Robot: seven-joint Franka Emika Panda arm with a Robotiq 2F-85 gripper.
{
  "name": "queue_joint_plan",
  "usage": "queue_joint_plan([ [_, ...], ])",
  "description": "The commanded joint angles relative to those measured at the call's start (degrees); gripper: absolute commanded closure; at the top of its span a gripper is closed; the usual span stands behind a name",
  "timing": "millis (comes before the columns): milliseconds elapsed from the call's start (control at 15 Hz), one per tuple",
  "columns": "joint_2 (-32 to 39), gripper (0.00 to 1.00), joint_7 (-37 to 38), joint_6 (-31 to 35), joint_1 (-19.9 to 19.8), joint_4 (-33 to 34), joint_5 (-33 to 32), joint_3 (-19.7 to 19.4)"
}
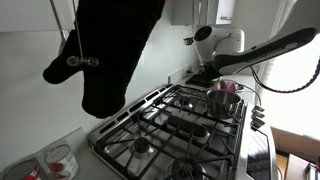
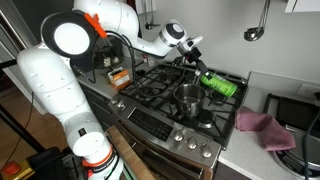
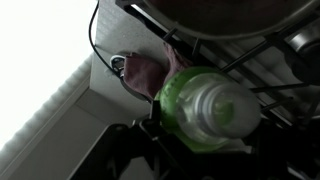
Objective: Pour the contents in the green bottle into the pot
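My gripper is shut on the green bottle and holds it tilted almost flat over the stove's back burners. In the wrist view the green bottle fills the space between the dark fingers, with one round end facing the camera. The pot stands on a burner just in front of the bottle. The bottle also shows in an exterior view with a pinkish tinge. In the wrist view the pot's dark rim runs along the top edge. I cannot tell whether anything is coming out of the bottle.
A gas stove with black grates and front knobs carries the pot. A pink cloth lies on the white counter beside it and also shows in the wrist view. A dark hanging mitt blocks much of one exterior view.
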Motion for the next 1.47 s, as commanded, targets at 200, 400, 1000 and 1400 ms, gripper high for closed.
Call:
queue_joint_plan([
  [200, -6.77, 0.55, 10.45, 1.01, -0.11, -10.12, -11.89, 1.10],
  [400, -9.12, 0.55, 15.35, 1.12, -0.11, -13.07, -17.48, 1.54],
  [1000, -11.77, 0.55, 19.94, -1.24, 0.24, -16.59, -25.65, 2.45],
  [1400, -11.16, 0.55, 20.29, -5.08, 0.57, -15.93, -28.94, 3.30],
])
